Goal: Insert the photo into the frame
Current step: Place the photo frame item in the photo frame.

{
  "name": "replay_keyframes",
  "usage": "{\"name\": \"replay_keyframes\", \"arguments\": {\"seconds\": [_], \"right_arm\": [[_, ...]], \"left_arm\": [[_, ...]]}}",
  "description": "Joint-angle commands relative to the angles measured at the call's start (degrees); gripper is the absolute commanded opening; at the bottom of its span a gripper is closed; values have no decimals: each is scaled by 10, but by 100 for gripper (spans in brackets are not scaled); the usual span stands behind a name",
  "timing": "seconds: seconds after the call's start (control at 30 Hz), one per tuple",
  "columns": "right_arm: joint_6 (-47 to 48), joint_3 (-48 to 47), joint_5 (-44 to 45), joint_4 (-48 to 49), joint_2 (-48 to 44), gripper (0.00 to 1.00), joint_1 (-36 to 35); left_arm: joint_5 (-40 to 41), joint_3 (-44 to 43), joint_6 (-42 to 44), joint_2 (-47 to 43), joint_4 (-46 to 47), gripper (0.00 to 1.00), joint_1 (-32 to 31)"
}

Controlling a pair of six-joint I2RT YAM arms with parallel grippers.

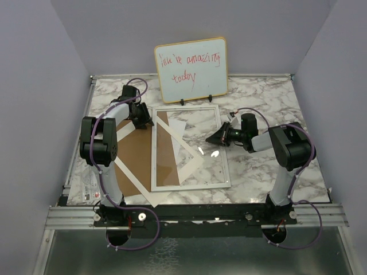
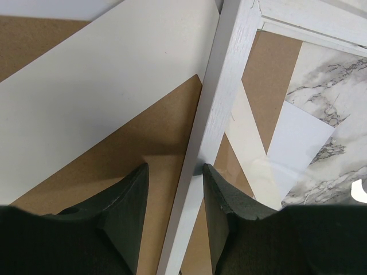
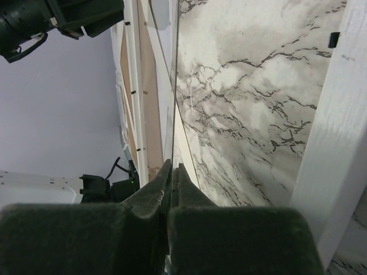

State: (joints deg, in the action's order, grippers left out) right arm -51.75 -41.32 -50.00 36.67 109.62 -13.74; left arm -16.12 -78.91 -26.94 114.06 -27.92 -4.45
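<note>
Left gripper (image 2: 175, 169): fingers apart, astride left rim of frame (image 2: 223, 86) | right gripper (image 3: 172, 166): fingers pinched together on frame's thin clear pane | photo (image 2: 301, 134): white back up inside frame, right of left fingers, between both grippers, left arm slightly nearer

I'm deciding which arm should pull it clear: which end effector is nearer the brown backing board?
Left. The left end effector straddles the left rim of the frame, directly over the brown backing board. The right end effector is at the frame's right side, away from the board.
</note>
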Motion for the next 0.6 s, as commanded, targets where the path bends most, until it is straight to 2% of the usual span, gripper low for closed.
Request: {"name": "replay_keyframes", "arguments": {"seconds": [0.0,0.17,0.37,0.57], "right_arm": [[11,-14,0,0,5,1,2],[-13,-12,-26,43,16,2,1],[-84,12,-65,163,11,2,1],[-89,16,-72,174,3,2,1]], "left_arm": [[-8,16,6,42,-1,44,-5],[-8,16,6,42,-1,44,-5],[-5,17,7,44,-1,44,-5],[-6,17,7,47,-1,44,-5]]}}
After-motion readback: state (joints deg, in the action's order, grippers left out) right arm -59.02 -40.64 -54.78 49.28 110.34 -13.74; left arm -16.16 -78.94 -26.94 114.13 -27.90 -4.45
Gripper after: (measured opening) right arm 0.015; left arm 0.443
